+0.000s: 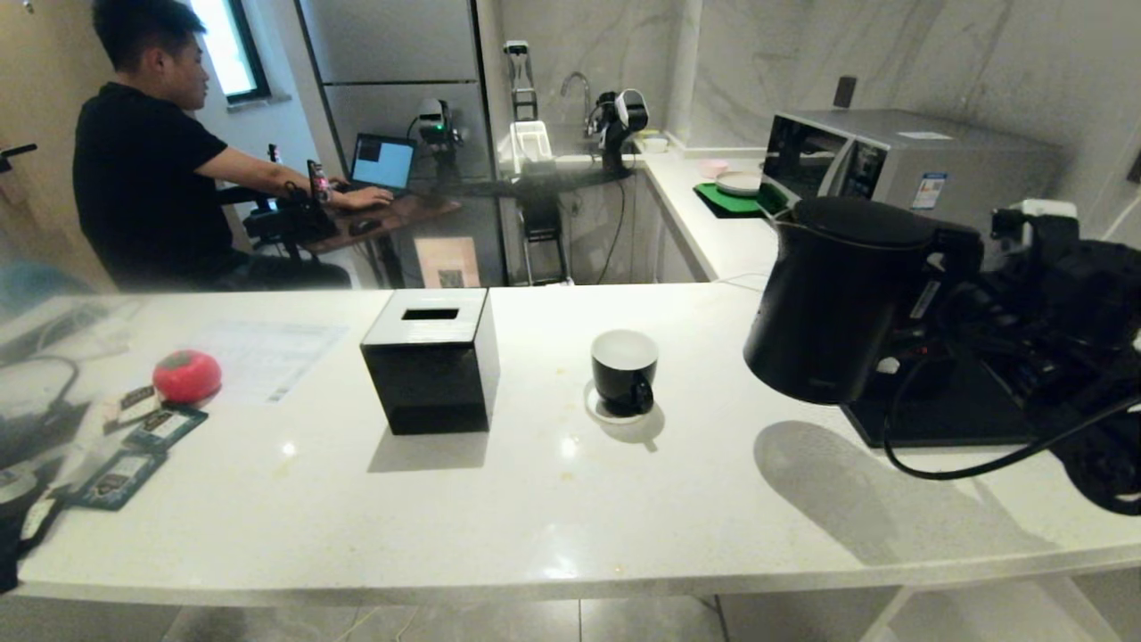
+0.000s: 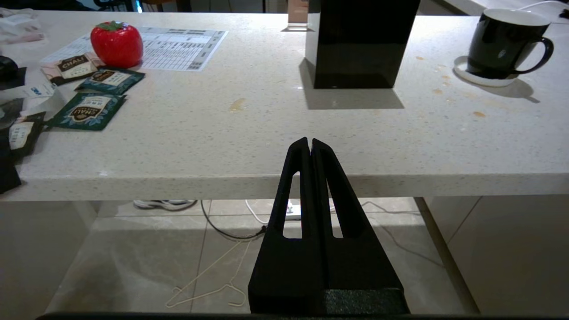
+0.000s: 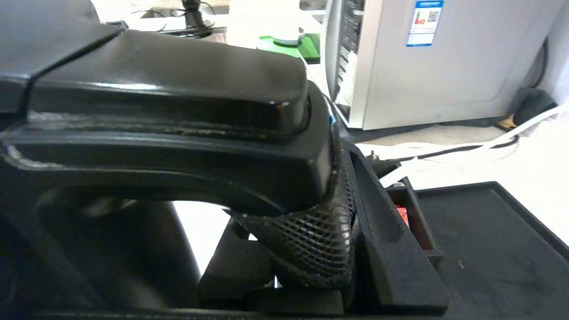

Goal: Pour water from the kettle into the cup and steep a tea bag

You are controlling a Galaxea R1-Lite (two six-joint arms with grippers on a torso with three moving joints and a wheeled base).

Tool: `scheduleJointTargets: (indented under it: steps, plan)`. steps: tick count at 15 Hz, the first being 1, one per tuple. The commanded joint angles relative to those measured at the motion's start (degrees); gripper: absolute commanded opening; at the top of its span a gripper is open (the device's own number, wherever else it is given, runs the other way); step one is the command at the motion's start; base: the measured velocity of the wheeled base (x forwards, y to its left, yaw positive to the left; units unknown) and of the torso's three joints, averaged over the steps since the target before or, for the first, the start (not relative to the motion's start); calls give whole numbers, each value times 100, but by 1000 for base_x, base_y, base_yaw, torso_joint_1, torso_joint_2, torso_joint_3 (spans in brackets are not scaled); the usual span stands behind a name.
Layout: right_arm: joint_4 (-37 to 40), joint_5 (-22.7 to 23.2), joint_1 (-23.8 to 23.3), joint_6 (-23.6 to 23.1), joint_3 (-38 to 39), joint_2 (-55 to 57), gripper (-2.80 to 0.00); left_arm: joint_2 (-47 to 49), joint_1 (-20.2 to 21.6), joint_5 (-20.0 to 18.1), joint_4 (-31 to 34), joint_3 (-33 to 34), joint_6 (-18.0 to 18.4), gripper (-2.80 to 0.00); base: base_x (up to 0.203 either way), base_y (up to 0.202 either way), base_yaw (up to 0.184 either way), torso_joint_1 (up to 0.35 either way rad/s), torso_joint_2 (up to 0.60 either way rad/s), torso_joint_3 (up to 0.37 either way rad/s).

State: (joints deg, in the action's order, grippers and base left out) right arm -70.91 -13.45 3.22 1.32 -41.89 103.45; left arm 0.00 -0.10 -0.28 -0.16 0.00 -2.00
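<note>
The matte black kettle (image 1: pixel 838 303) hangs clear of the white counter (image 1: pixel 570 499) at the right, its spout toward the cup. My right gripper (image 1: pixel 947 299) is shut on its loop handle; in the right wrist view the fingers (image 3: pixel 391 222) clamp the mesh-wrapped handle (image 3: pixel 311 240) under the kettle's lid (image 3: pixel 169 89). The glossy black cup (image 1: pixel 624 370) with a white inside stands on a white coaster, left of the kettle and apart from it. My left gripper (image 2: pixel 310 143) is shut and empty, just off the counter's front edge. Tea bag sachets lie at the far left of the counter.
A black tissue box (image 1: pixel 432 361) stands left of the cup. A red tomato-shaped object (image 1: pixel 187 376) and teal sachets (image 1: pixel 165 428) lie at the far left. A black tray (image 1: pixel 945 419) and a microwave (image 1: pixel 891 165) are at the right. A person (image 1: pixel 143 160) sits at a desk behind.
</note>
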Motion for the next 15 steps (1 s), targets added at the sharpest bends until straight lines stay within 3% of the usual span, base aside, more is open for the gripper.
scheduleJointTargets:
  steps: [1,15]
  plan:
    - [-37,-26,23,0,-12,9,-280,0,-5,2,-2,0,-2,-280,0,0,0,0,0,0]
    - [-19,-18,82,-307,-127,9,-280,0,-4,2,-2,0,-2,-280,0,0,0,0,0,0]
